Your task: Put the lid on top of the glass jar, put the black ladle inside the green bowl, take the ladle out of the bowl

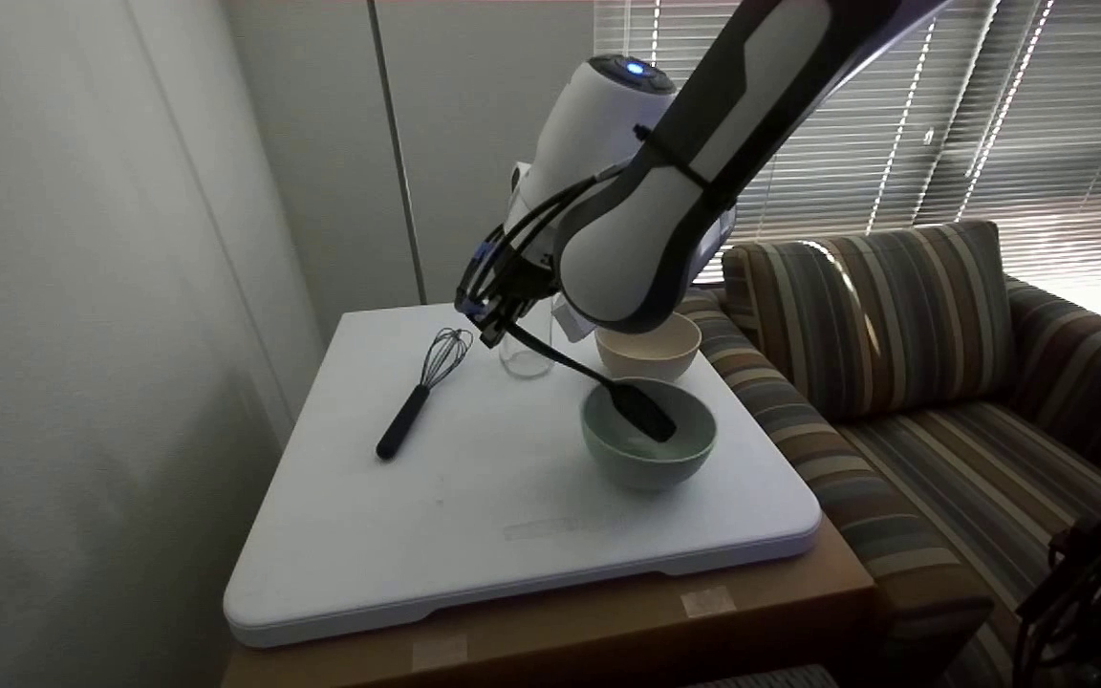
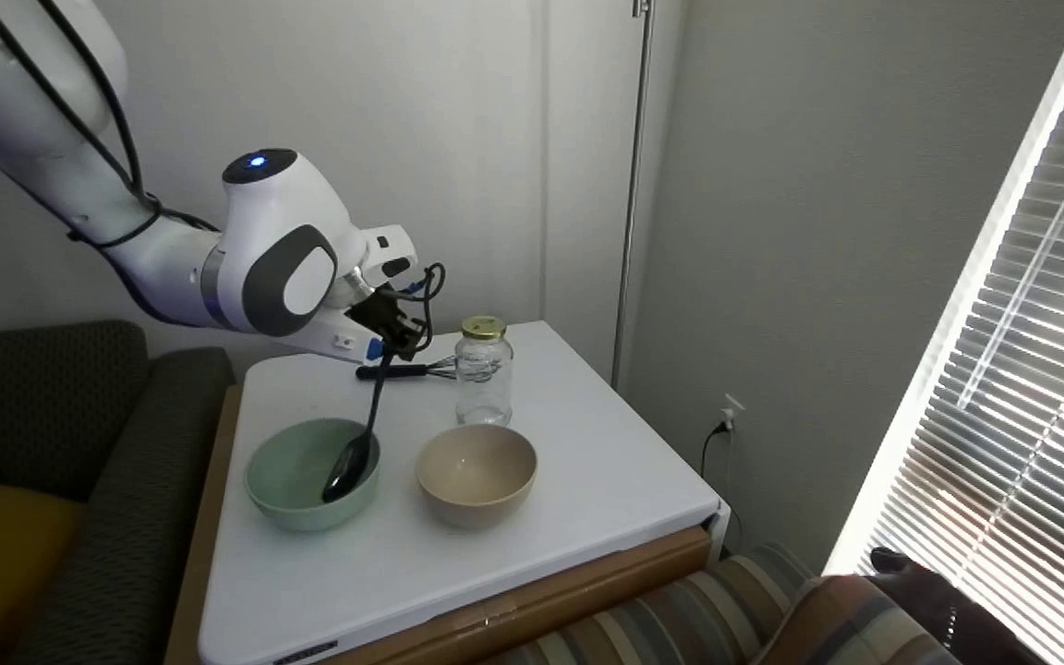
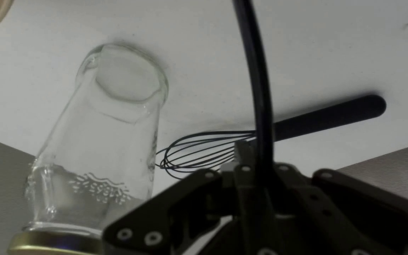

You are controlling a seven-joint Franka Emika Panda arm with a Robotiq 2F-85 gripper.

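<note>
In an exterior view my gripper [image 2: 396,342] is shut on the upper end of the black ladle [image 2: 375,397]. The ladle leans at a slant, and its scoop is inside the green bowl [image 2: 310,513], against the inner side. From the wrist, the ladle's handle [image 3: 260,81] rises from between the fingertips of my gripper [image 3: 257,166], partly covering them. The yellowish lid [image 2: 484,326] sits on top of the upright glass jar [image 2: 484,388]. Close beside my gripper in the wrist view are the jar [image 3: 97,141] and part of the lid [image 3: 55,242].
A cream bowl [image 2: 477,489] stands beside the green bowl, near the jar. A black whisk [image 1: 417,411] lies on the white tabletop [image 1: 417,535], below my gripper in the wrist view. A wall borders the table, and a striped sofa [image 1: 942,430] stands alongside it.
</note>
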